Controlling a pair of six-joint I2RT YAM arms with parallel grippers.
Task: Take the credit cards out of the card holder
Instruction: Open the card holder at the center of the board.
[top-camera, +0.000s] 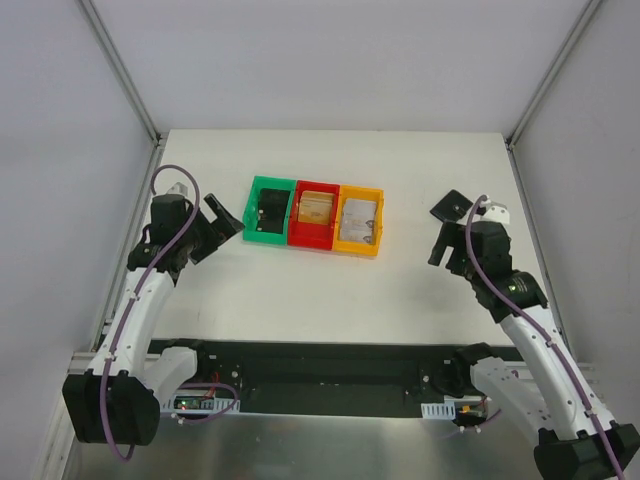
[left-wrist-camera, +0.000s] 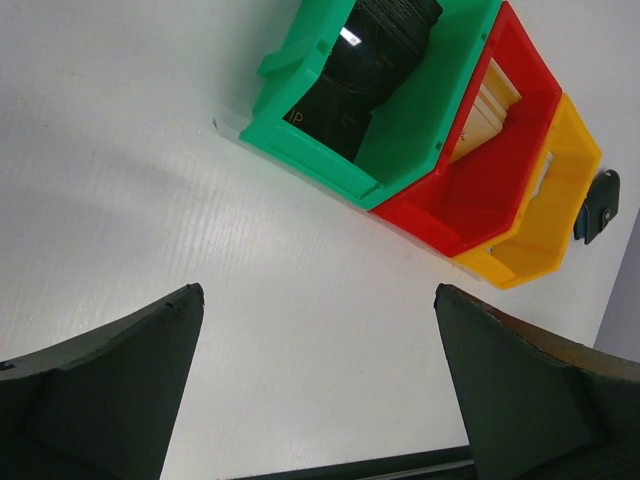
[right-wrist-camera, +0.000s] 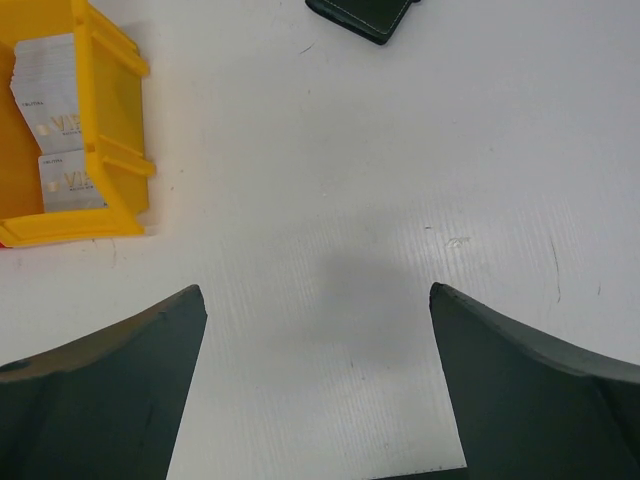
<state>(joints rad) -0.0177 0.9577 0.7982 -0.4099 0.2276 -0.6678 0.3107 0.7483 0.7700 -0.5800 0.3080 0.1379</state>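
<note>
R gripper (right-wrist-camera: 315, 290): jaws wide apart, nothing btwn. Holder (right-wrist-camera: 365, 15) lies flat on table (right-wrist-camera: 400, 200) ahead of my fingertips, not touching. Pale cards (right-wrist-camera: 45, 120) sit in yellow bin (right-wrist-camera: 110, 110), off to the left. L gripper (left-wrist-camera: 318, 290): spread too, empty, near green bin (left-wrist-camera: 330, 160).

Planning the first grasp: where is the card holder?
Right wrist view, top edge: the card holder lies on the table, right of the yellow bin, ahead of the right gripper.
</note>
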